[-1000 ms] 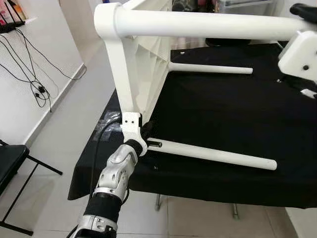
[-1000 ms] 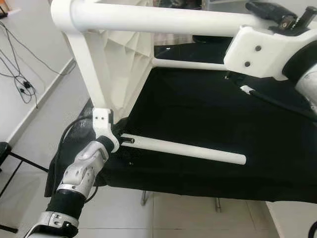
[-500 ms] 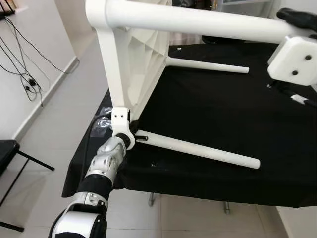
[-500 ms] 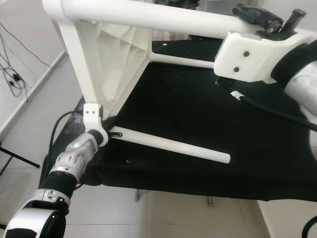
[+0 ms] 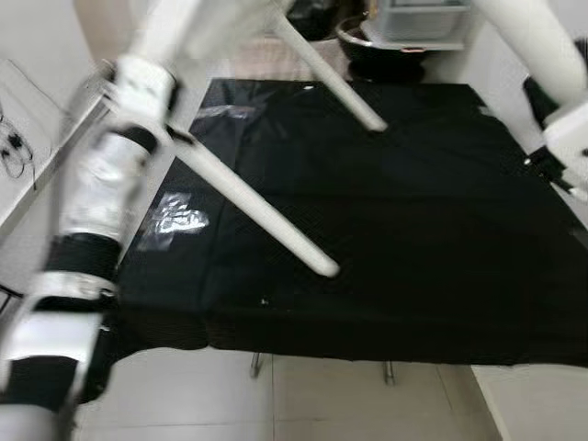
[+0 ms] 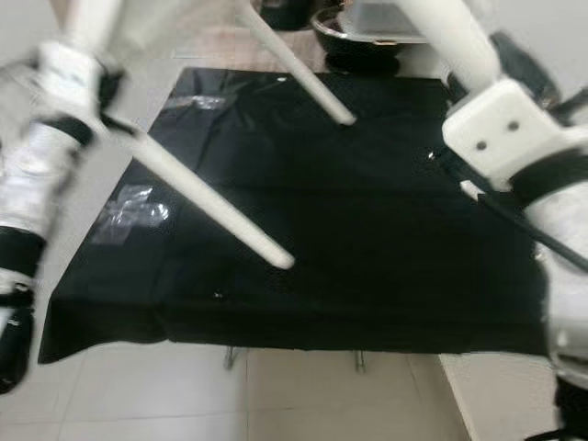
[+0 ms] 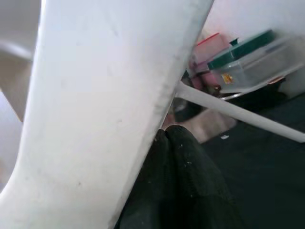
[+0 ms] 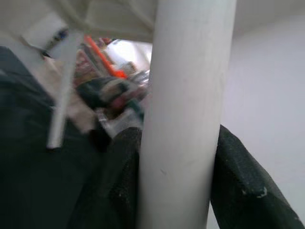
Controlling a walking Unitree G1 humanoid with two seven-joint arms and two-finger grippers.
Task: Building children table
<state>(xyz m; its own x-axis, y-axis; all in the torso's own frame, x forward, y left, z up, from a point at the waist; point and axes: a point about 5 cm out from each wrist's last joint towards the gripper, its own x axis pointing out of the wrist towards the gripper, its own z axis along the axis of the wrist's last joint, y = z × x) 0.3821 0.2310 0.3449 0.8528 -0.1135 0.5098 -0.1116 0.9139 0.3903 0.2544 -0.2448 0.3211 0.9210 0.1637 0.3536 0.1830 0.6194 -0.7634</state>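
The white plastic children's table is held up over the black-draped worktable (image 5: 432, 239), and the picture is blurred by motion. One of its legs (image 5: 253, 207) slants down towards the cloth and a second leg (image 5: 335, 78) points down further back. My left arm (image 5: 96, 184) is raised at the left. Its gripper (image 7: 164, 152) is pressed on the table's broad white frame (image 7: 95, 105), with two black fingers (image 7: 186, 186) showing beside it. My right gripper (image 8: 183, 191) is shut on a third leg (image 8: 188, 95), with fingers (image 8: 238, 186) on both sides.
A crumpled clear plastic bag (image 5: 175, 216) lies on the cloth near its left edge. A dark bowl and a lidded clear container (image 5: 413, 18) stand beyond the worktable's far edge. Tiled floor (image 5: 322, 395) lies below the front edge.
The children's table has swung upward with both arms. My left arm rose from the worktable's front corner to the upper left. The legs now slant down over the cloth. The view shifted too.
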